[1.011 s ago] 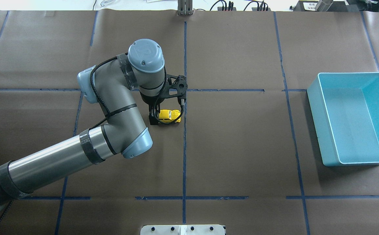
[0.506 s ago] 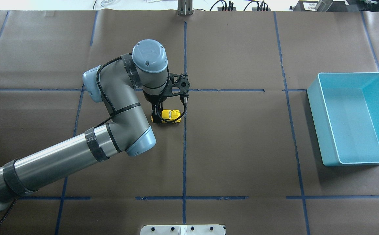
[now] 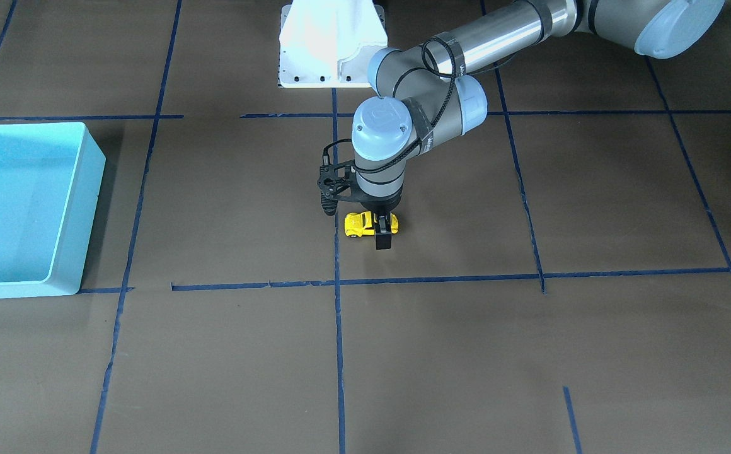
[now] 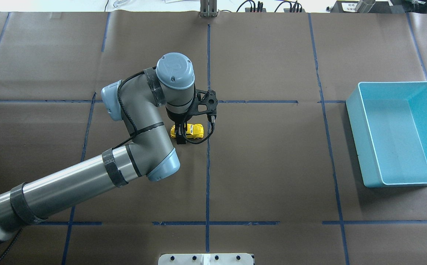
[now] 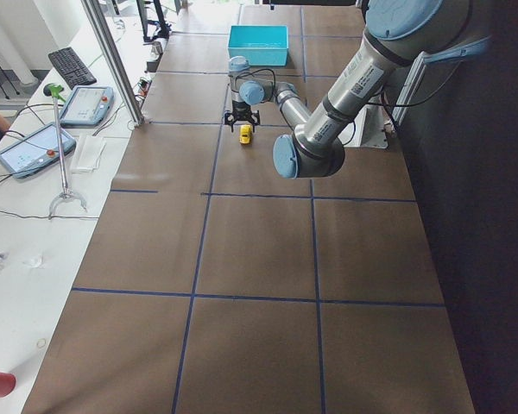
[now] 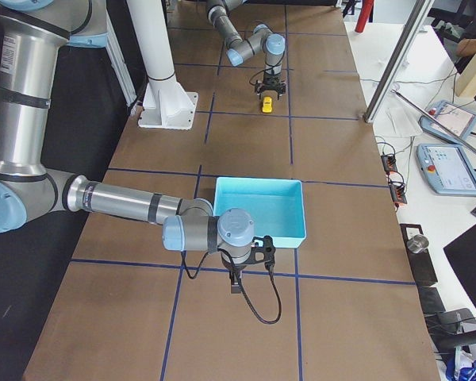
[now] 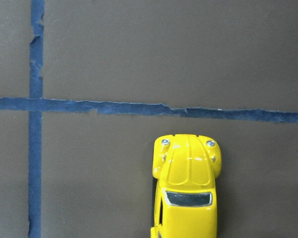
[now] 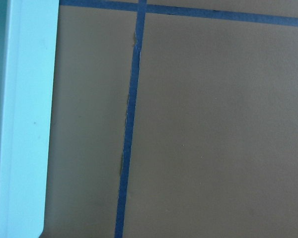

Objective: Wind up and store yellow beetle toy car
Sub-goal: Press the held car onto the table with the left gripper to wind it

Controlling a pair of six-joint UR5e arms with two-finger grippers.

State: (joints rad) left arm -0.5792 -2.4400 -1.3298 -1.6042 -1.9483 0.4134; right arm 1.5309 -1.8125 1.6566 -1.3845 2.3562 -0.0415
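Note:
The yellow beetle toy car stands on the brown table near the centre, nose toward the bin side; it also shows in the front view and the left wrist view. My left gripper points straight down over the car's rear end, one finger beside the car's side, the other hidden under the wrist; the jaws look open around it. The light blue bin stands at the table's right. My right gripper hangs low beside the bin's near wall; I cannot tell its state.
Blue tape lines cross the brown paper. The white arm mount stands at the robot's edge of the table. A metal post stands at the far edge. Tablets and a keyboard lie on the side bench.
My left arm has moved slightly right and down, its gripper still over the car's rear. The car has stayed in place.

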